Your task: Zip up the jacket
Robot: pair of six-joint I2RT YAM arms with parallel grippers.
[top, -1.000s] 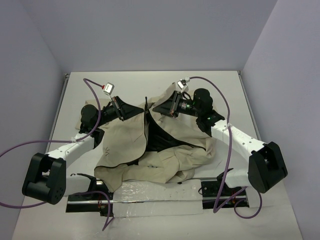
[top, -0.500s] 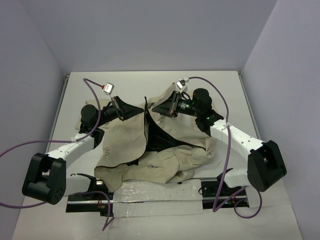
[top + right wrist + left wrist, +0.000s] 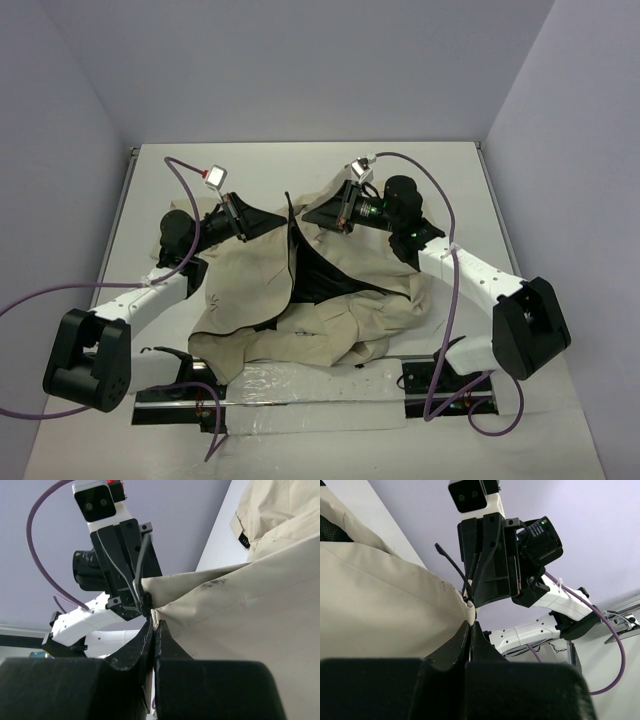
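Jacket [image 3: 250, 290]: smooth beige cloth, black lining [image 3: 320, 275] (rumpled) | left fingers [image 3: 474, 632] pinch edge | right fingers [image 3: 159, 632] pinch edge

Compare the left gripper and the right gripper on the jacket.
The left gripper reaches in from the left; the right gripper from the right. The left gripper pinches the jacket's flat beige panel; the right gripper pinches the panel beside the exposed black lining. Both are shut on the fabric's far edge, tips nearly meeting.
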